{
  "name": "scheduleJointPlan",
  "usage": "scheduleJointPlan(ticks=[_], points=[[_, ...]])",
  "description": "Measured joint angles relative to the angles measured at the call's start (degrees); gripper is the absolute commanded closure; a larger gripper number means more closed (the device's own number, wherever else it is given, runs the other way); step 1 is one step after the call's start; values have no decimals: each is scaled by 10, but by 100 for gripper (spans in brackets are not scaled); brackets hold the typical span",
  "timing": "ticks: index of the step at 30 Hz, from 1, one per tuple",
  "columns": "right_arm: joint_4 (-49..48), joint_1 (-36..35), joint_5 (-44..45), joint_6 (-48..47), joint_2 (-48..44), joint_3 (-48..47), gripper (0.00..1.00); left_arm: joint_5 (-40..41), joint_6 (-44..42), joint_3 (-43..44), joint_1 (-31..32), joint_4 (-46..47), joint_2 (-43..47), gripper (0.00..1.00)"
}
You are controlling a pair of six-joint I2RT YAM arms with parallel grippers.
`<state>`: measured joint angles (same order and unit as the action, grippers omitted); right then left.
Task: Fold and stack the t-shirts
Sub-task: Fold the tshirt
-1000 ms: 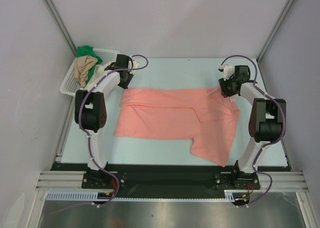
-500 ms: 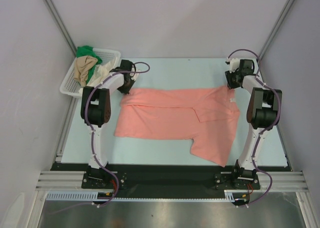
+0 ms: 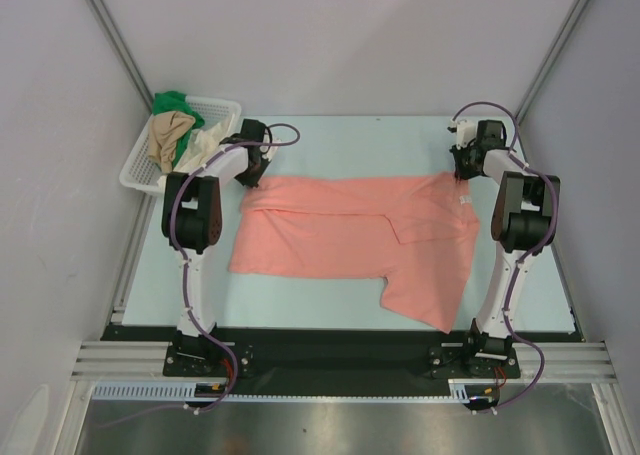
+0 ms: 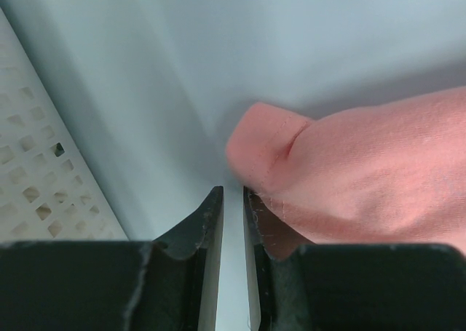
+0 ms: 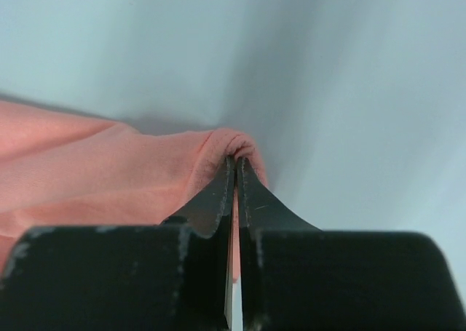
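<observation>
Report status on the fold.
Right end effector shut on salmon-pink t-shirt corner. Left end effector slightly open beside other far corner. No obstruction seen.

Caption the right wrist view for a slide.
Right end effector shut on a bunched edge of the salmon-pink cloth t-shirt on the pale table.

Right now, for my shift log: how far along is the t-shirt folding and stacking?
Early. Done: nothing is stacked; the salmon-pink t-shirt lies spread out. In hand: the right end effector is shut on its far right corner; the left end effector sits at the far left corner, grip unclear. Remaining: folding it, then the green t-shirt, tan t-shirt and cream t-shirt in the white basket.
</observation>
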<state>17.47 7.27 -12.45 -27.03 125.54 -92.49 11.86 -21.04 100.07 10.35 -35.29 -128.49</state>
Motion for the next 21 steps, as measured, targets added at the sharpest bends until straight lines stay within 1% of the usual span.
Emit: scheduleJointPlan(ticks=[6,14,18,20,21], points=[[1,0,6,0,9,-12,100,4,0,5,0,0,-5,79],[1,0,14,0,57,-85,100,16,0,71,0,0,-48,78],[1,-1,16,0,80,-120,100,18,0,90,0,2,-60,78],[-1,-1,17,0,92,-138,100,21,-1,92,0,4,-61,76],[-3,-1,18,0,97,-145,100,23,-1,92,0,4,-61,72]])
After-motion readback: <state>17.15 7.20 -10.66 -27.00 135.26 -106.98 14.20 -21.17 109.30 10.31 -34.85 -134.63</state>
